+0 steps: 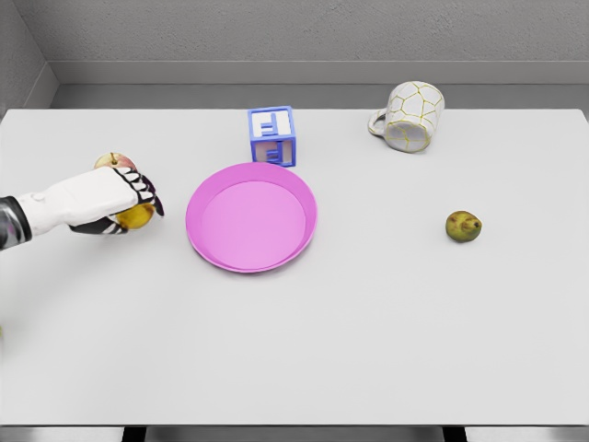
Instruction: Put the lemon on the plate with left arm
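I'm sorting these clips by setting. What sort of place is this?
Probably a simulated tabletop test bench, not a real kitchen: a bare white table against plain grey walls, holding only a pink plate, a letter block, a mug and fruit.

Lemon [136, 217]: mostly covered by the left hand [103, 200]; only a yellow patch shows under the fingers [147, 193].
Apple [115, 162]: lower part hidden behind that hand.
Left forearm: cut off at the picture's left edge.
Toy block [272, 134]: markings too small to read.
Small greenish fruit [463, 226]: kind cannot be told.
Table [386, 331]: legs cropped at the bottom.
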You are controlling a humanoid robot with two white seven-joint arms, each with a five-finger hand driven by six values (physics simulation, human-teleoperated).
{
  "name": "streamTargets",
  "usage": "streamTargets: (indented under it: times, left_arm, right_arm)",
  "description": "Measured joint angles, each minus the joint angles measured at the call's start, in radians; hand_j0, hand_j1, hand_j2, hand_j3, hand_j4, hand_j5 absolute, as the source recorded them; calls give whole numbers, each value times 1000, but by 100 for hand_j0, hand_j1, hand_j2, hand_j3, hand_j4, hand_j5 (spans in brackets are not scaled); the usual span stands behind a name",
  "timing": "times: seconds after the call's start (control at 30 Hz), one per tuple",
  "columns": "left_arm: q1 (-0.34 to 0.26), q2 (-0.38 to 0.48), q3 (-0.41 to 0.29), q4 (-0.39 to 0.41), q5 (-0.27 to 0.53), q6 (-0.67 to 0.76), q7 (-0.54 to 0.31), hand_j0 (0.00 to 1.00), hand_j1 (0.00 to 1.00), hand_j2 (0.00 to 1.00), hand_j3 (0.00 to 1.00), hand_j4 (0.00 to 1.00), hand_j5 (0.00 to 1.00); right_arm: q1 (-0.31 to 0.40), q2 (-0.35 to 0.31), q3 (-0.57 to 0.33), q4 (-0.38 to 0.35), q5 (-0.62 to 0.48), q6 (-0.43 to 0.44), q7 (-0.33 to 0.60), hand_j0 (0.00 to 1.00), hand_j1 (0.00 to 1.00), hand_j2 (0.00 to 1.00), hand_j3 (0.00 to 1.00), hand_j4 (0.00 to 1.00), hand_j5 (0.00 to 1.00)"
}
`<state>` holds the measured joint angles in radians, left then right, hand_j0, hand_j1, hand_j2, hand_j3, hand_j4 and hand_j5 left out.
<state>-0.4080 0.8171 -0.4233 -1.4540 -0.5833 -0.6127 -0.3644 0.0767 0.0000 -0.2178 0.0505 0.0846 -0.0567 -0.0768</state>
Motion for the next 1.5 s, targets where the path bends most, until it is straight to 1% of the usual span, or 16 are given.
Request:
streamTargets:
  times: [0.23, 0.43, 0.83, 1.03, 1.07, 1.1, 1.27, 1.37, 1.43, 1.47, 1.5]
  left_arm:
    - [-6, -31, -1, -2, 7, 0, 0, 61, 61, 61, 61, 61, 61]
    - [-20, -40, -1, -13, 9, 0, 0, 61, 61, 61, 61, 61, 61]
    - [-23, -78, -9, -55, 9, 0, 0, 61, 61, 61, 61, 61, 61]
    - [-29, -100, -12, -81, 22, 0, -1, 61, 61, 61, 61, 61, 61]
    - [-31, -102, -13, -87, 28, 0, -1, 68, 68, 68, 68, 68, 68]
    - [-31, -104, -14, -93, 35, 0, -1, 100, 100, 100, 100, 100, 100]
    - [-43, -99, -4, -100, 79, 0, 5, 100, 100, 100, 100, 100, 100]
    - [-14, -54, 57, -88, 105, 0, 5, 100, 100, 100, 100, 100, 100]
    - [-11, -27, 97, -28, 113, 0, 5, 100, 100, 100, 100, 100, 100]
    - [18, -16, 118, 5, 114, 0, 5, 100, 100, 100, 100, 100, 100]
    - [63, -6, 148, 30, 115, 0, 5, 100, 100, 100, 100, 100, 100]
  right_arm:
    - [0, 0, 0, 0, 0, 0, 0, 100, 100, 100, 100, 100, 100]
    - [0, 0, 0, 0, 0, 0, 0, 100, 100, 100, 100, 100, 100]
    - [0, 0, 0, 0, 0, 0, 0, 100, 100, 100, 100, 100, 100]
    - [0, 0, 0, 0, 0, 0, 0, 100, 100, 100, 100, 100, 100]
    - [0, 0, 0, 0, 0, 0, 0, 100, 100, 100, 100, 100, 100]
    - [-2, 0, 0, 0, 0, 0, 0, 100, 100, 100, 100, 100, 100]
    - [0, 0, 0, 0, 0, 0, 0, 100, 100, 100, 100, 100, 100]
    - [0, 0, 0, 0, 0, 0, 0, 100, 100, 100, 100, 100, 100]
    - [-2, 0, 0, 0, 0, 0, 0, 100, 100, 100, 100, 100, 100]
    - [0, 0, 0, 0, 0, 0, 0, 100, 100, 100, 100, 100, 100]
    - [0, 0, 0, 0, 0, 0, 0, 100, 100, 100, 100, 100, 100]
